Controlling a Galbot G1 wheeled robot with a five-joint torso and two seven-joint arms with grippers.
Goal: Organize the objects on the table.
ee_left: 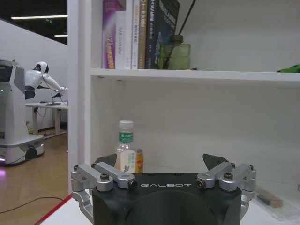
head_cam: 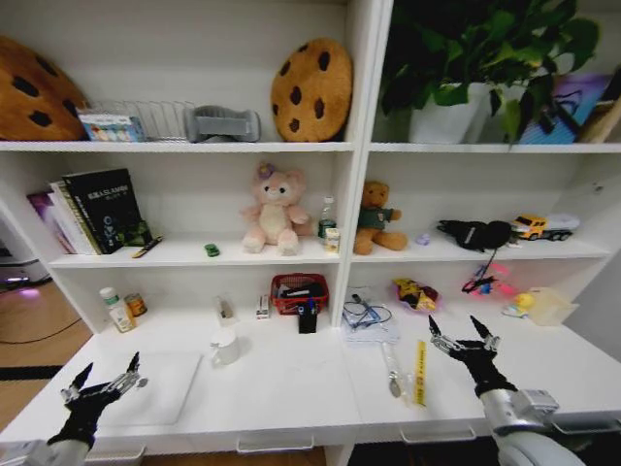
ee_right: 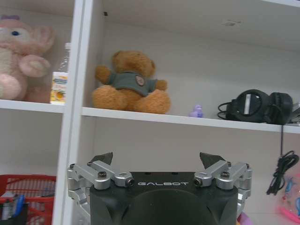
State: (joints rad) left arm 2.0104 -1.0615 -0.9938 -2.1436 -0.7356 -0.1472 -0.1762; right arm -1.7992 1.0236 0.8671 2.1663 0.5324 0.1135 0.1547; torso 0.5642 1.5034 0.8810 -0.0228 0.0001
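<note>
I had both claws wide open and empty, left claw (head_cam: 105, 381) over the laptop (head_cam: 155, 386), right claw (head_cam: 464, 338) above the worktop (head_cam: 291, 388). I feared the left fingers scraping the lid.

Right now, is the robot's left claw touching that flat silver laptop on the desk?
Apart. The head view shows the left tool, open, raised at the laptop's near left edge; the left wrist view has it hanging above the desk.

White shelving (head_cam: 361, 146) lines the wall; wooden floor (ee_left: 33, 183) and ceiling strip lights (ee_left: 38, 17) beyond.
</note>
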